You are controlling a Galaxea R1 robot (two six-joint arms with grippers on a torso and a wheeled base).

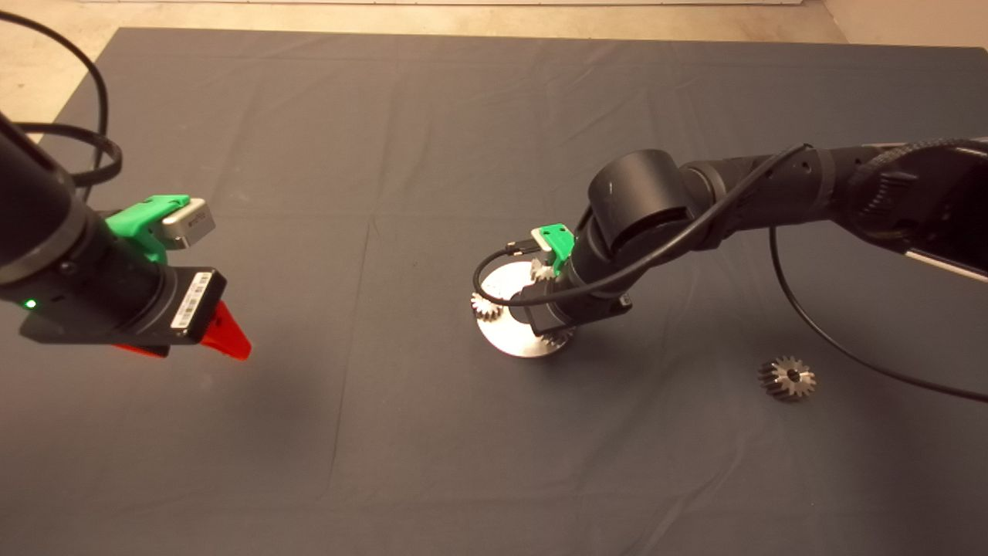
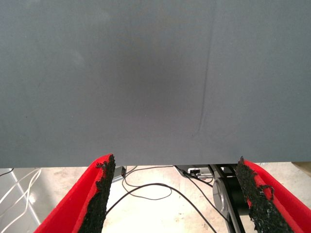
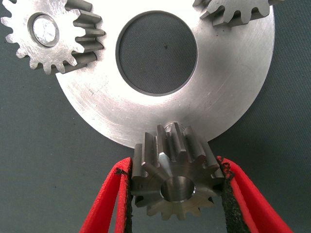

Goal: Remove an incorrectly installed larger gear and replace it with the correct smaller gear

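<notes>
1. dark cloth mat [image 1: 386, 116] covers the counter, soft and lightly creased. the left gripper [image 2: 174, 162] hovers over bare mat on the left side, idle, red fingers spread apart with nothing between them.
2. round steel plate [image 3: 97, 111] lies mid-mat: flat, brushed, scratched, with a wide round centre hole showing the mat.
3. the larger gear [image 1: 787, 378] is already off the plate. it lies flat on the mat, well apart from it on the right side; dark steel, tapered teeth.
4. step in hand looks like install: the right gripper [image 3: 175, 167] holds the smaller gear [image 3: 172, 187] at the plate's rim, fingers [image 3: 104, 204] clamped on its toothed sides with rough black pads.
5. the smaller gear is grey machined steel with a bevelled tooth crown and open bore; cannot tell if it is seated.
6. two paler small gears [image 3: 48, 36] [image 3: 238, 12] sit on the plate.
7. next likely calls for setting it flat, then releasing.
</notes>
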